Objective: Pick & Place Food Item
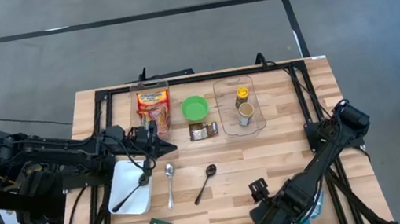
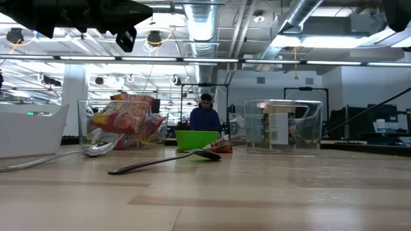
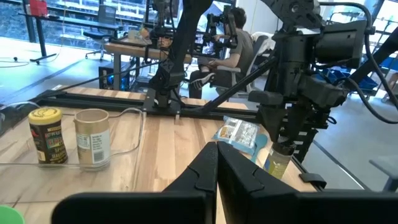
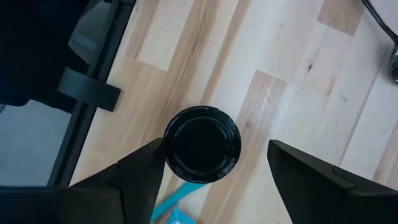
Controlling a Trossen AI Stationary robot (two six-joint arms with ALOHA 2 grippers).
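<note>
down at the table's near right corner, the right gripper (image 4: 208,171) points straight down, fingers spread wide around an upright black-capped bottle (image 4: 202,144); left gripper (image 3: 216,163), pinched together, hovers over the white tray (image 1: 128,183).

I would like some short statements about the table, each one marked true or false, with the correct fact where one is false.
1. The green bowl sits between two clear bins. True.
2. The left gripper is open. False: its fingers are pressed together.
3. The right gripper hangs open over a bottle with a black cap. True.
4. A black spoon lies in the white tray. False: it lies on the bare table, and the utensil in the tray is a different one.
5. The right bin holds two jars. True.
</note>
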